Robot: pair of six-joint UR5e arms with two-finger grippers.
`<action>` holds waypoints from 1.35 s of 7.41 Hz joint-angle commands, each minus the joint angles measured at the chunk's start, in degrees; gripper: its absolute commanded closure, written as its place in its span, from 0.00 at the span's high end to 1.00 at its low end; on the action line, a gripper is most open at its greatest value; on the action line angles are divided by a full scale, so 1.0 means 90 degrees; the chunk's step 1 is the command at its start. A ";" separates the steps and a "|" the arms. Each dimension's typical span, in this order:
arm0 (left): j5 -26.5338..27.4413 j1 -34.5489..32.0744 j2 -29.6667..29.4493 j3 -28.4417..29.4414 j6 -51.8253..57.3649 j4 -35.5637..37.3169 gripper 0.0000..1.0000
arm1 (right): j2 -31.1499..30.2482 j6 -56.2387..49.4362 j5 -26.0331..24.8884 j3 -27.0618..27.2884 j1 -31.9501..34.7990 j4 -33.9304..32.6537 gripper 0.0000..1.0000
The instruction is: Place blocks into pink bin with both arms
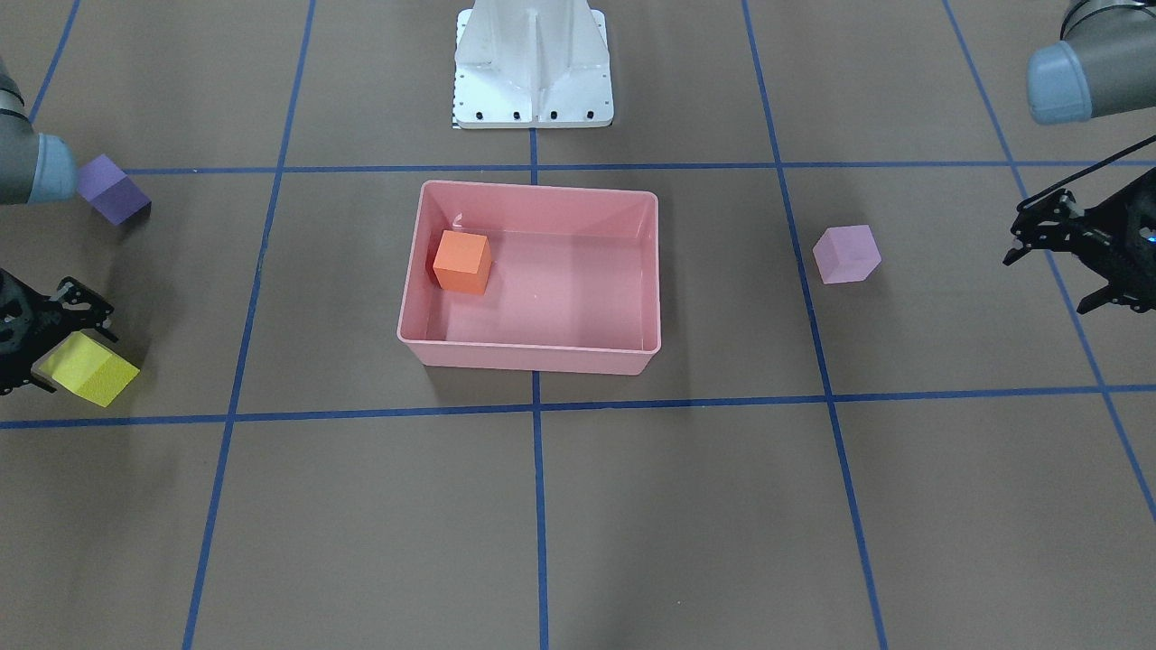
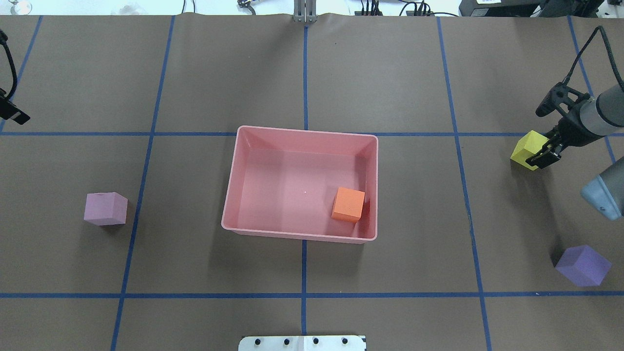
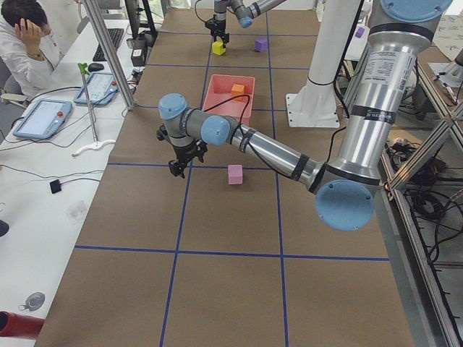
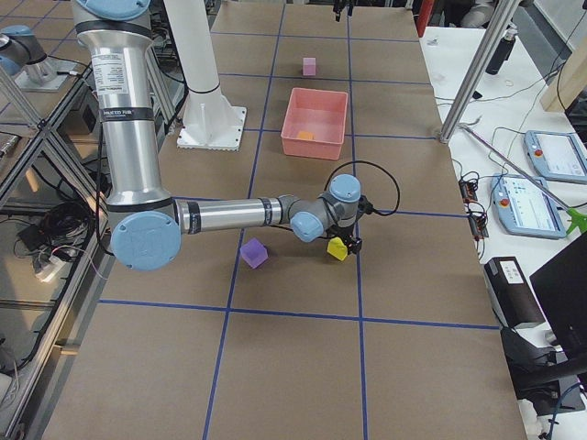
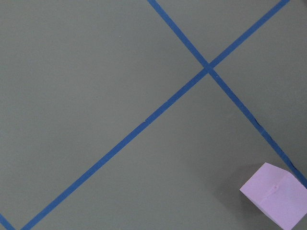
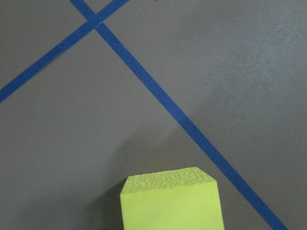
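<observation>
The pink bin [image 1: 533, 350] sits mid-table and holds the orange block [image 1: 461, 262] near one corner. My right gripper [image 1: 70, 354] is low at the table, jaws open on either side of the yellow block [image 1: 93, 372]. That block fills the bottom of the right wrist view [image 6: 170, 201]. The dark purple block [image 1: 113, 190] lies on the table near the right arm. My left gripper [image 1: 1046, 284] is open and empty, a short way outboard of the pale pink-lilac block [image 1: 846, 255]. That block shows at the corner of the left wrist view [image 5: 276, 201].
The white pedestal base [image 1: 533, 63] stands behind the bin. Blue tape lines grid the brown table. An operator [image 3: 22, 36] sits at a side bench with tablets, beyond the table's edge opposite the base.
</observation>
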 commanded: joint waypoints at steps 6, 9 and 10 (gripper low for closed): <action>0.0000 0.0010 0.0000 0.0001 -0.0010 0.0000 1.00 | 0.0522 0.1017 0.0333 0.0562 -0.0085 -0.0909 0.09; 0.0010 0.0020 0.0078 0.0020 -0.0223 -0.0068 1.00 | 0.1135 0.3680 0.0353 0.2105 -0.0346 -0.2577 0.10; 0.0000 0.0029 0.0107 0.0020 -0.0902 -0.0320 1.00 | 0.1583 0.4772 0.0353 0.2467 -0.0648 -0.3192 0.10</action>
